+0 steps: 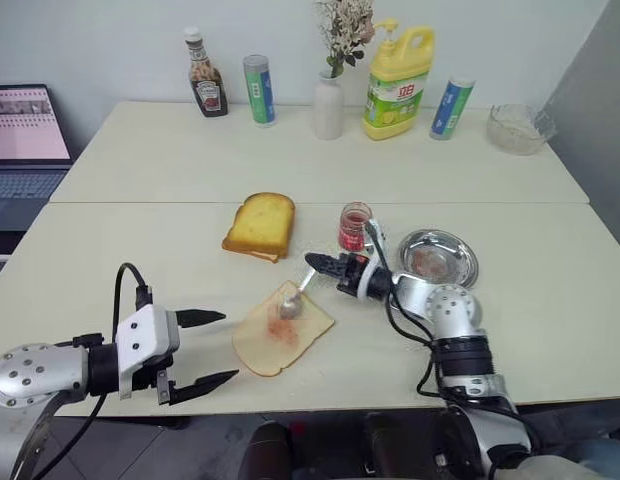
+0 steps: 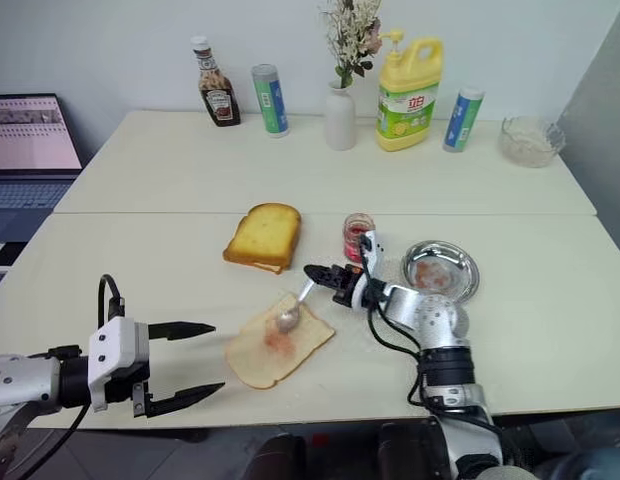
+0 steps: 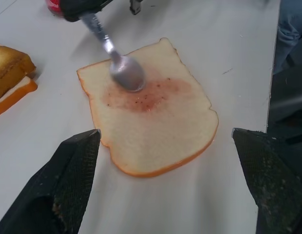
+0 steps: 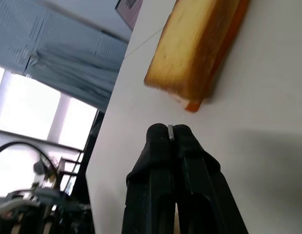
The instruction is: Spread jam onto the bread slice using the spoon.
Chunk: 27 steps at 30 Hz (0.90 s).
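The right gripper (image 1: 312, 262) has its fingers pressed tight on the handle of the spoon (image 1: 294, 298), and the bowl of the spoon rests on the far part of the bread slice (image 1: 281, 331), at the edge of a pinkish-red smear near the slice's middle. That smear is thin and small — it covers only the centre, while the near half and the borders along the crust are bare, so by my reading the spreading is under way but far from finished. The bread slice lies flat on the surface near the front edge, between the two arms. The jam (image 1: 354, 226) stands in its little glass jar just beyond the right gripper, upright and open-topped as far as I can see, with red left inside. To its right sits a round steel dish (image 1: 464, 250) with a reddish trace on its floor, and to the left of the jar a thicker toasted slice (image 1: 260, 224) lies untouched. The left gripper (image 1: 205, 349) hovers to the left of the bread slice with its fingers spread wide and nothing between them. What seems left is to drag the spoon outward over the bare areas — though little jam shows on the spoon.
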Each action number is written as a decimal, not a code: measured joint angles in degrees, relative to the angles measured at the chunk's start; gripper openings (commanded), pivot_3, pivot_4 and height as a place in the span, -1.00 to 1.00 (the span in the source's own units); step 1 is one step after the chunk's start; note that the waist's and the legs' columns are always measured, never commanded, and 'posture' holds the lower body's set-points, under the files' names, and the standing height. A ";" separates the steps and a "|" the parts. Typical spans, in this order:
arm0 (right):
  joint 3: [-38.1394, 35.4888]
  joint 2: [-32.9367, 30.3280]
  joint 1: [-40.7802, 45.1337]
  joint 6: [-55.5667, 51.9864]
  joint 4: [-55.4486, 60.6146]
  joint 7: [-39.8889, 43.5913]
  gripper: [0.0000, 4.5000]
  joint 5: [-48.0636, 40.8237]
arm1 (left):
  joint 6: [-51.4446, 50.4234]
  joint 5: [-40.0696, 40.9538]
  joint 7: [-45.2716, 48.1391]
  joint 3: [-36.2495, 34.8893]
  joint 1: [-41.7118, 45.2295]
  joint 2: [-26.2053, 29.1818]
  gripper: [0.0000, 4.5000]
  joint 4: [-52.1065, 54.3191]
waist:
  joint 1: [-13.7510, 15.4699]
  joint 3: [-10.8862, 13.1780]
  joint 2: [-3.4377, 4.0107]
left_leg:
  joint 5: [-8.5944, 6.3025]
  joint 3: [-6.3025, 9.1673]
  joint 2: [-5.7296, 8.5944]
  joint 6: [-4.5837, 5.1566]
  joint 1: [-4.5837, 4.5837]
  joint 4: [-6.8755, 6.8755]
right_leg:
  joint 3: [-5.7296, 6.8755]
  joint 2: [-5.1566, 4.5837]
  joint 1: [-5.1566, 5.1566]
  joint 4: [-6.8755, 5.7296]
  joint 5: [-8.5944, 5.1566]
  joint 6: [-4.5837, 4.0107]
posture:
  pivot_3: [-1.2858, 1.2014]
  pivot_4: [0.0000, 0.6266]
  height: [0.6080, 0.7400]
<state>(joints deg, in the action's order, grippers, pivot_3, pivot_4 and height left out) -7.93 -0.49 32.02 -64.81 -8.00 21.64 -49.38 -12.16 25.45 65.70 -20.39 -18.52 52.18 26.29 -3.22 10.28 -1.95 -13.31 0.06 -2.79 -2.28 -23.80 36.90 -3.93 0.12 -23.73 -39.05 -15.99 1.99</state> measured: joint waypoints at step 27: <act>3.04 1.26 1.40 8.19 -1.20 2.45 -0.99 6.58 | 0.09 -0.86 -1.26 2.27 2.29 -0.21 1.00 -0.32 | -0.07 0.00 0.01 | 0.00 0.00 -0.03 0.00 0.02 -0.01 | -0.01 0.05 -0.01 -0.02 0.00 0.00 | 0.03 -0.52 1.00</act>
<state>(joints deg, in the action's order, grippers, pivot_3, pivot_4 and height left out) -4.89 0.77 33.42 -56.63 -9.21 24.10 -42.80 -12.07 24.59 64.44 -18.12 -16.23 51.97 25.97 -3.29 10.28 -1.94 -13.30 0.06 -2.81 -2.28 -23.79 36.89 -3.94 0.17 -23.74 -39.07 -15.99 1.99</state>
